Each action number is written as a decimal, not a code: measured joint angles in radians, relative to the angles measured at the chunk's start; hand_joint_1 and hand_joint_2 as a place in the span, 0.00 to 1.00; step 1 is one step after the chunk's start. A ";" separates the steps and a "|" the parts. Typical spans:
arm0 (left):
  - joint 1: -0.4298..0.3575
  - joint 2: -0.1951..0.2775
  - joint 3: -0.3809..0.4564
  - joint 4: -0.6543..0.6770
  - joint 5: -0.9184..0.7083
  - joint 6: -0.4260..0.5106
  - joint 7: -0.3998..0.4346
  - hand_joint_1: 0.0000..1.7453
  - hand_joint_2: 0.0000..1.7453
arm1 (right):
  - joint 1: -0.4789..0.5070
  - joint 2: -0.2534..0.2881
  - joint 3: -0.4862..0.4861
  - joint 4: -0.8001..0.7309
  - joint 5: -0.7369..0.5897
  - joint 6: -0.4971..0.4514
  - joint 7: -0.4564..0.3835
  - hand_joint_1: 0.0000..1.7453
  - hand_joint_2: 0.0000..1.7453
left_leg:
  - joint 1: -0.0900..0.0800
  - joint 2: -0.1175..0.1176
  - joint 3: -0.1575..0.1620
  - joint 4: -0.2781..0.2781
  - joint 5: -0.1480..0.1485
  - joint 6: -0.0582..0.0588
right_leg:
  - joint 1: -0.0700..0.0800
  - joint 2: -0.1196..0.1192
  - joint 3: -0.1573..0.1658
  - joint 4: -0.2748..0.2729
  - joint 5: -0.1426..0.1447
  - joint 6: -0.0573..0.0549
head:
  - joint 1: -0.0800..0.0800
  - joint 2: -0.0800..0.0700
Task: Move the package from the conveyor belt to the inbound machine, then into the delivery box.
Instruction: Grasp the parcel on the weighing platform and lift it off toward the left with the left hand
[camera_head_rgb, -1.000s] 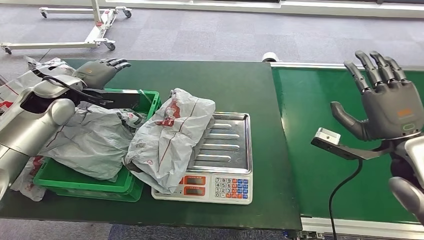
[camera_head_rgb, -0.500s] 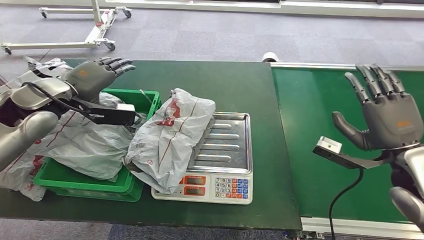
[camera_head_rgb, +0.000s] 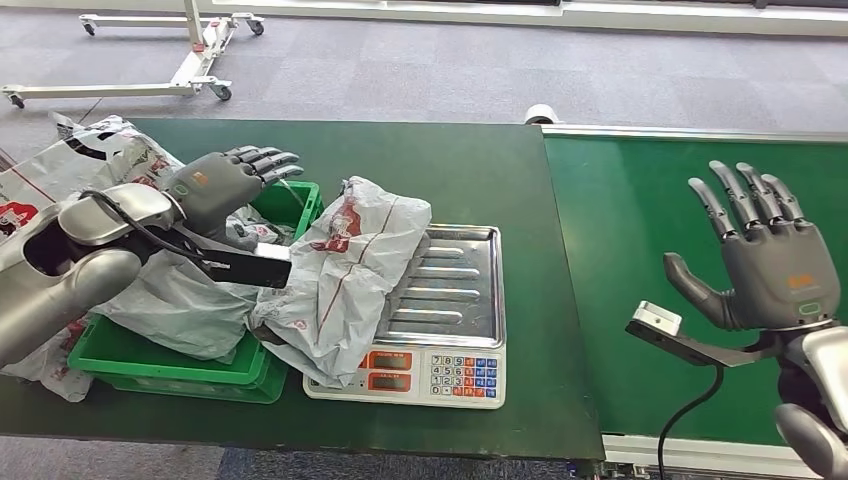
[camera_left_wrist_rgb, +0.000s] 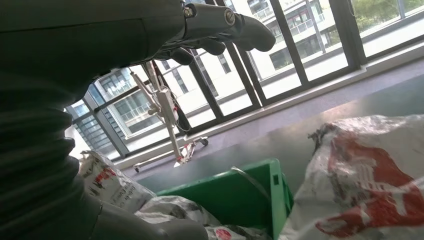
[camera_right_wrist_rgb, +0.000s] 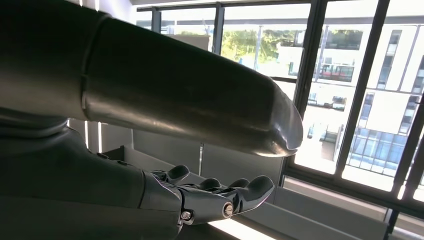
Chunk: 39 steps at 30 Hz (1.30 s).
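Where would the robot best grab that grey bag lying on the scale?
Probably the raised, crumpled hump of the grey bag, coming from above on the side toward the left hand. It drapes off the scale toward the green bin, and that bunched plastic gives fingers something to close on.

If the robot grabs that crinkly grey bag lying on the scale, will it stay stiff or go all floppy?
Probably floppy: the grey bag is wrinkled plastic film that sags over the edge of the scale. It likely sits lumpy rather than rolling, since it lies slumped and flat. Its shiny film may be a bit slippery for the open left hand.
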 joint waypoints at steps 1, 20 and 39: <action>0.011 -0.010 -0.005 0.010 -0.004 0.007 -0.004 0.00 1.00 | 0.008 0.005 -0.004 0.000 0.004 0.000 -0.002 0.00 0.00 | 0.000 0.000 0.000 0.000 0.000 0.000 | 0.000 0.000 0.000 0.000 0.000 0.000 | 0.000 0.000; 0.087 -0.260 -0.057 0.252 0.023 -0.019 -0.074 0.00 0.25 | -0.048 0.061 0.000 0.028 -0.028 0.045 -0.023 0.00 0.00 | -0.001 0.000 -0.001 0.000 0.000 0.000 | -0.001 0.000 0.000 0.000 0.000 0.000 | 0.000 0.000; 0.076 -0.442 -0.118 0.503 -0.005 0.005 -0.176 1.00 1.00 | -0.162 0.168 0.073 0.107 -0.029 0.020 -0.020 0.00 0.00 | -0.001 -0.003 0.000 0.000 0.000 0.001 | -0.001 -0.004 0.002 0.000 0.000 0.000 | 0.000 0.000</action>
